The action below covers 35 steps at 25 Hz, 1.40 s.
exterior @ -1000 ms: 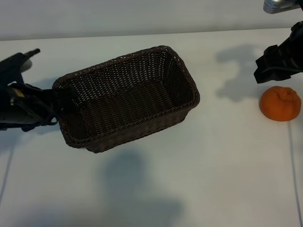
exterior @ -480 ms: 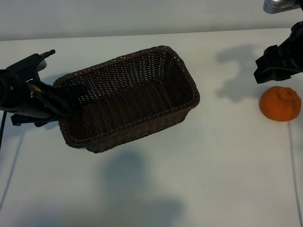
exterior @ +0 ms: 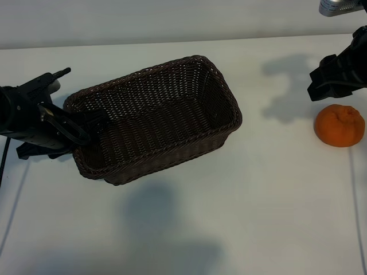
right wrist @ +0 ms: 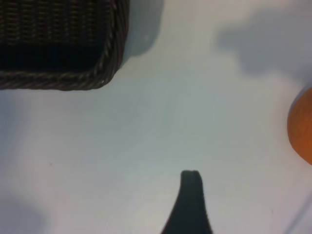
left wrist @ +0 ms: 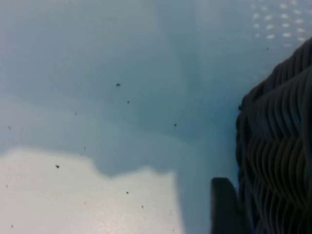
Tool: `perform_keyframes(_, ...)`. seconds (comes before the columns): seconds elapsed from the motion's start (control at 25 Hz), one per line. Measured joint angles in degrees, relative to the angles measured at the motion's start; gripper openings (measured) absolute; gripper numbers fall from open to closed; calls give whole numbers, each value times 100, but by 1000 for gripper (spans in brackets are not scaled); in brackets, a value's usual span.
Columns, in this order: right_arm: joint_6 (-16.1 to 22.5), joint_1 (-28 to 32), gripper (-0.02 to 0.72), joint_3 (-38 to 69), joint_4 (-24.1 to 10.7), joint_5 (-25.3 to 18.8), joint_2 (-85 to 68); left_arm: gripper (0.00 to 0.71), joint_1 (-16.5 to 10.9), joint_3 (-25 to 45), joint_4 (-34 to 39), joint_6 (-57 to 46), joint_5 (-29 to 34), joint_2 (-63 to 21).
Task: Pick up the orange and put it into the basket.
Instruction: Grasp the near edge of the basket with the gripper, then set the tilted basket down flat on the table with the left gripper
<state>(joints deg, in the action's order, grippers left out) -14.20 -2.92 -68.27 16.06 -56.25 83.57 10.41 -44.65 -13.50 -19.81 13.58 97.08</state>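
A rectangular basket of dark brown woven wicker, with rounded corners, braided rim and sloping sides, sits tilted on a smooth white table. The orange, small, round, dimpled, with a puckered stem end, rests on the table well apart from the basket, near the right edge. The left gripper straddles the basket's left end wall, one finger inside and one outside; whether it clamps the wall cannot be told. The right gripper hovers well above the orange and a little to one side, fingers apart, holding nothing.
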Motion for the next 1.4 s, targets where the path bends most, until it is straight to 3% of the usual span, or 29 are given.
perform_keyframes(0.16, 0, 0, 574, 0, 0, 0, 0, 167, 0, 0, -33, 40, 0, 0)
perform_keyframes(0.2, 0, 0, 574, 0, 0, 0, 0, 150, 0, 0, -55, 60, -6, 0)
perform_keyframes(0.4, 0, 0, 574, 0, 0, -5, 0, 150, 0, 0, -326, 365, -1, 0)
perform_keyframes(0.76, 0, 0, 574, 0, 0, -5, 0, 150, 0, 0, -2023, 2493, 300, -350)
perform_keyframes(1.2, 0, 0, 574, 0, 0, -36, 0, 150, -790, -95, -3302, 4214, 1124, -1263)
perform_keyframes(1.4, 0, 0, 573, 0, 0, -36, 0, 150, -853, -670, -3235, 4384, 1452, -1004)
